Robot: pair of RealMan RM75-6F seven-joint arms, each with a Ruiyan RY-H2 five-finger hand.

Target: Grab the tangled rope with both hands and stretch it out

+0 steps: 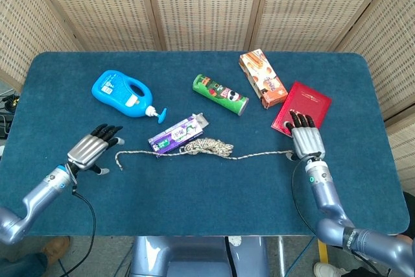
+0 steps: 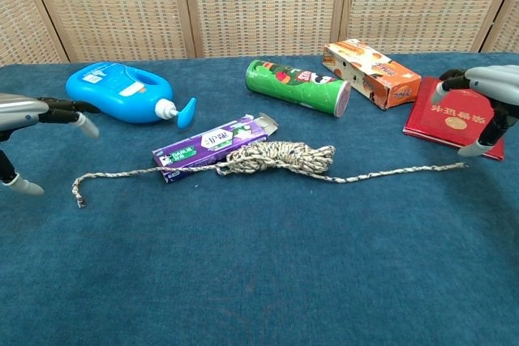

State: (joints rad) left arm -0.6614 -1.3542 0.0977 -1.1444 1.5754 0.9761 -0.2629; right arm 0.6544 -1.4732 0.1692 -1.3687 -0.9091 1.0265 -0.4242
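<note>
The speckled rope (image 1: 207,148) lies on the blue table, a tangled bundle (image 2: 280,156) at its middle and a loose strand running out to each side. Its left end (image 2: 77,193) rests on the cloth a short way right of my left hand (image 1: 91,151), whose fingers are spread apart with nothing in them. The right end stops just under my right hand (image 1: 306,141), which hovers with its fingers apart (image 2: 486,91) and apart from the rope.
A purple box (image 1: 176,134) touches the bundle's left side. Behind stand a blue detergent bottle (image 1: 123,92), a green tube can (image 1: 220,94) and an orange carton (image 1: 262,79). A red book (image 1: 305,105) lies right beside my right hand.
</note>
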